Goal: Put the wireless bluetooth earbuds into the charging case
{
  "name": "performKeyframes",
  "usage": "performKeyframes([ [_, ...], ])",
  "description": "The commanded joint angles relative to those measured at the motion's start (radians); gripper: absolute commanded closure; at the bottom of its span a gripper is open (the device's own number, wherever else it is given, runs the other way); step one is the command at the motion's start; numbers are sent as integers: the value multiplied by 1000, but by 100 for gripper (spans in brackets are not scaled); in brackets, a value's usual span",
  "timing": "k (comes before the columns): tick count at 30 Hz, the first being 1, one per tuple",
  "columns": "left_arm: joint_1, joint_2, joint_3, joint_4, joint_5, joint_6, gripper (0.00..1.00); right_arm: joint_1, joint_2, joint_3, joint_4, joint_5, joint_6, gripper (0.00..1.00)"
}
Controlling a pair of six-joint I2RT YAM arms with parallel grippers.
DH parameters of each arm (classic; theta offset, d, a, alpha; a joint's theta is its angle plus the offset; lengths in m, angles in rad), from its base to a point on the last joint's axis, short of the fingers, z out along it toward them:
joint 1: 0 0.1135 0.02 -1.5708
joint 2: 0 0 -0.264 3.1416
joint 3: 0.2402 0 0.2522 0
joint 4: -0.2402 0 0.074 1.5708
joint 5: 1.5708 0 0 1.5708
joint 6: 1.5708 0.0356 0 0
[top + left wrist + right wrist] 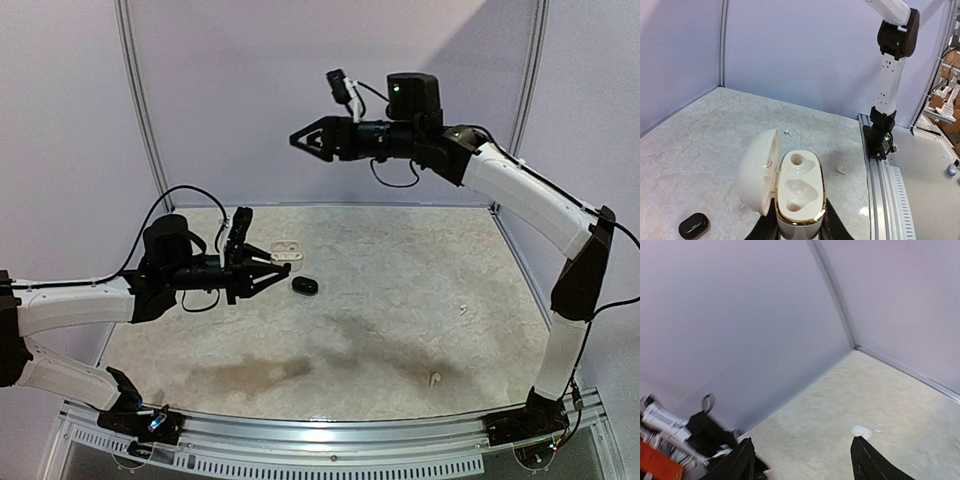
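My left gripper is shut on the white charging case. The case has a gold rim, its lid stands open to the left, and both of its wells are empty. Two tiny white earbuds lie loose on the table to the right, one farther out and one close to the front edge. My right gripper hangs high over the back of the table, open, with nothing between its fingers.
A closed black case lies on the table just beyond the held case. A small white round thing shows by my right finger; I cannot tell what it is. Walls enclose three sides. A metal rail runs along the front.
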Motion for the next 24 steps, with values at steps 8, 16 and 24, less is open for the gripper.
performKeyframes([
  [8, 5, -73, -50, 21, -53, 25, 100, -298, 20, -219, -1105, 659, 96, 33],
  [16, 6, -82, -57, 23, -52, 51, 100, -451, 36, -470, -912, 617, 53, 33],
  [24, 7, -103, -57, -4, -64, 78, 100, -483, 113, -615, -728, 522, 57, 42],
])
